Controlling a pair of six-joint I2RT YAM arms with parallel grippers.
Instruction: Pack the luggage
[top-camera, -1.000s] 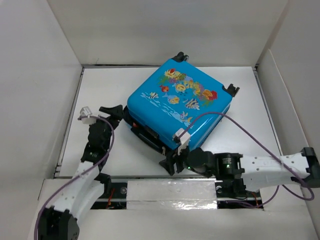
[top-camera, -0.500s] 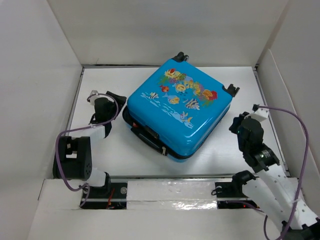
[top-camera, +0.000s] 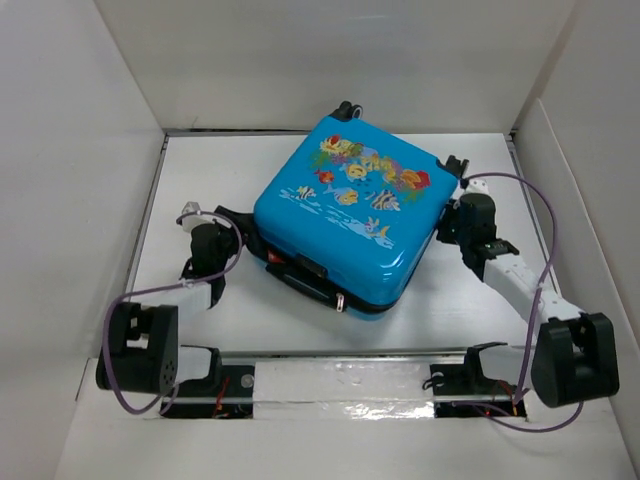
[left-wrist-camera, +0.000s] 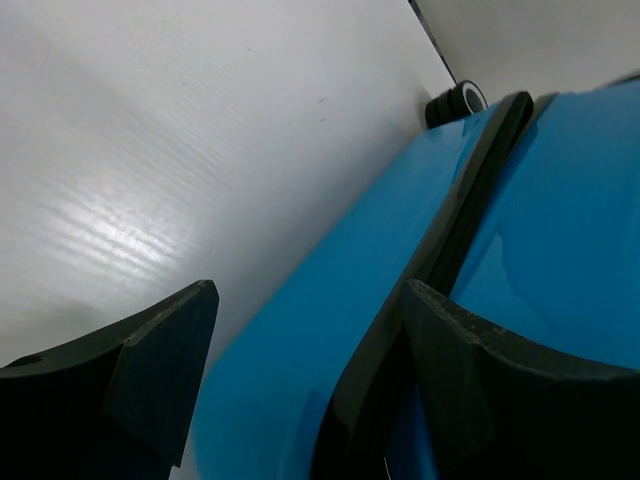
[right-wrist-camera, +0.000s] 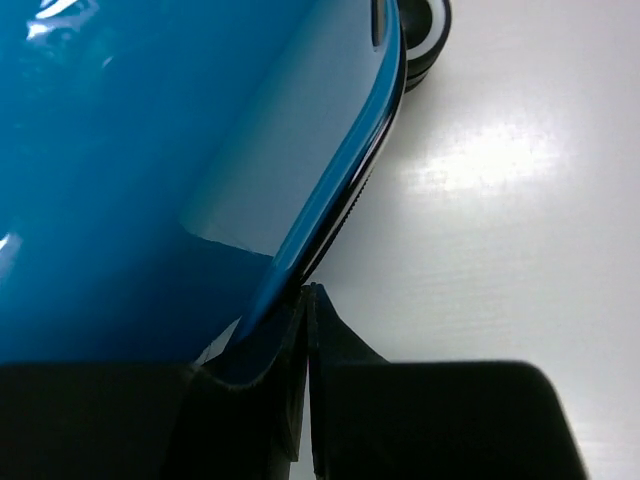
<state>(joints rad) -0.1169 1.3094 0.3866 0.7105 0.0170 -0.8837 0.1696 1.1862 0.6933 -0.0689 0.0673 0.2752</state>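
Note:
The luggage (top-camera: 350, 215) is a bright-blue suitcase with a fish print, lying flat and closed on the white table. My left gripper (top-camera: 238, 226) is open at its left side. In the left wrist view the left gripper (left-wrist-camera: 310, 290) has its jaws spread, with the blue shell (left-wrist-camera: 330, 330) and black seam (left-wrist-camera: 470, 200) between them. My right gripper (top-camera: 447, 226) is at the suitcase's right side. In the right wrist view the right gripper (right-wrist-camera: 308, 298) is shut, its tips pressed against the seam under the blue shell (right-wrist-camera: 150, 180). I see nothing held in it.
Black wheels (top-camera: 345, 108) stick out at the suitcase's far corners; one shows in the left wrist view (left-wrist-camera: 455, 100) and one in the right wrist view (right-wrist-camera: 425, 35). A black handle (top-camera: 300, 275) is on its near side. White walls (top-camera: 110, 150) enclose the table.
My right arm swung from the near right to the suitcase's right edge. The suitcase shifted a little left and away. The left gripper stayed by the left edge.

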